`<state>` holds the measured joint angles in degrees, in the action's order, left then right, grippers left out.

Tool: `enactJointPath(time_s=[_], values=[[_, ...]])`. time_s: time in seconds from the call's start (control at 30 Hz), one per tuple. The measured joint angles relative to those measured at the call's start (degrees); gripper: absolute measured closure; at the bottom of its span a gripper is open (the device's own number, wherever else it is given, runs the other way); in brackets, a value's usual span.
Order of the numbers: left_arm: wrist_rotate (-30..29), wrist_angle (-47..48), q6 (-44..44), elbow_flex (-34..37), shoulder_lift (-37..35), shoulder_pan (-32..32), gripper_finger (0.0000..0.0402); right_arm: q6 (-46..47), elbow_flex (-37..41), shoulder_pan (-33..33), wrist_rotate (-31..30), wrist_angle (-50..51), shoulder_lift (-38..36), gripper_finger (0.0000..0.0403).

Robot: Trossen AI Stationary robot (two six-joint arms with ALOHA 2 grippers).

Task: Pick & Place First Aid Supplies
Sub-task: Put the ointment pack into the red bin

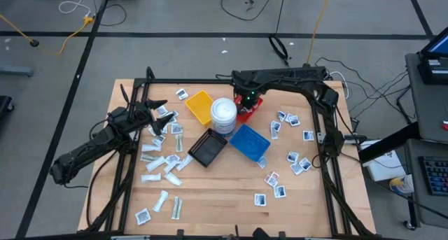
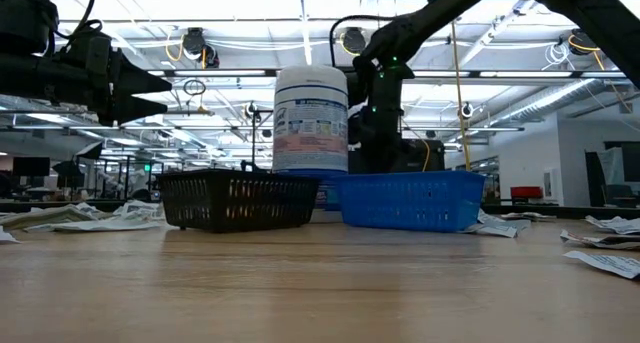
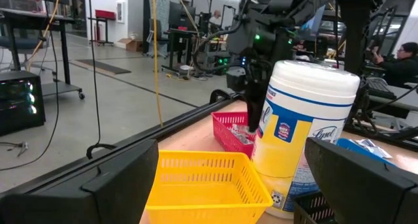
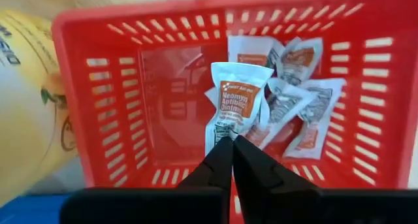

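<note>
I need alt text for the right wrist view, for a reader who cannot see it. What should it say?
The right gripper, shut, holds a white and orange ointment packet by its lower edge above a red tray. Several similar packets lie inside the tray, and part of a yellow-labelled tub shows beside it.

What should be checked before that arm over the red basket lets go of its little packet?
1. Right end effector shut on the ointment packet: ok.
2. Packet hangs over the red tray, inside its walls: ok.
3. Tray already holds similar packets: ok.
4. White tub stands close beside the tray, not touching the arm: ok.
5. Left end effector open, waiting over the table's left side: ok.
6. Height of packet above tray floor: cannot tell.
</note>
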<state>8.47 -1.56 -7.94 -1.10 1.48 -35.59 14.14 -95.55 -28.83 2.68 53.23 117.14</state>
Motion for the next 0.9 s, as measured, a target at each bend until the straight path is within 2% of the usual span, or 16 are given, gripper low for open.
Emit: enactJointPath(time_s=[0.13,0.3,0.5,0.63,0.8,0.9], values=[[0.0,0.0,0.0,0.0,0.0,0.0,0.0009,1.5,0.0,0.1,-1.2,-0.1,0.0,0.0373],[0.0,0.0,0.0,0.0,0.0,0.0,0.0009,1.5,0.0,0.1,-1.2,0.0,0.0,0.032],[0.0,0.0,0.0,0.0,0.0,0.0,0.0009,-2.0,0.0,-0.1,-1.1,0.5,-0.4,0.0264],[0.0,0.0,0.0,0.0,0.0,0.0,0.0009,-2.9,0.0,-1.3,-1.1,2.6,-3.0,0.0253],[0.0,0.0,0.0,0.0,0.0,0.0,0.0009,-4.0,0.0,-2.1,-1.2,9.2,-6.9,0.0259],[0.0,0.0,0.0,0.0,0.0,0.0,0.0009,-0.6,1.1,-1.9,-1.1,11.9,-9.0,0.0264]])
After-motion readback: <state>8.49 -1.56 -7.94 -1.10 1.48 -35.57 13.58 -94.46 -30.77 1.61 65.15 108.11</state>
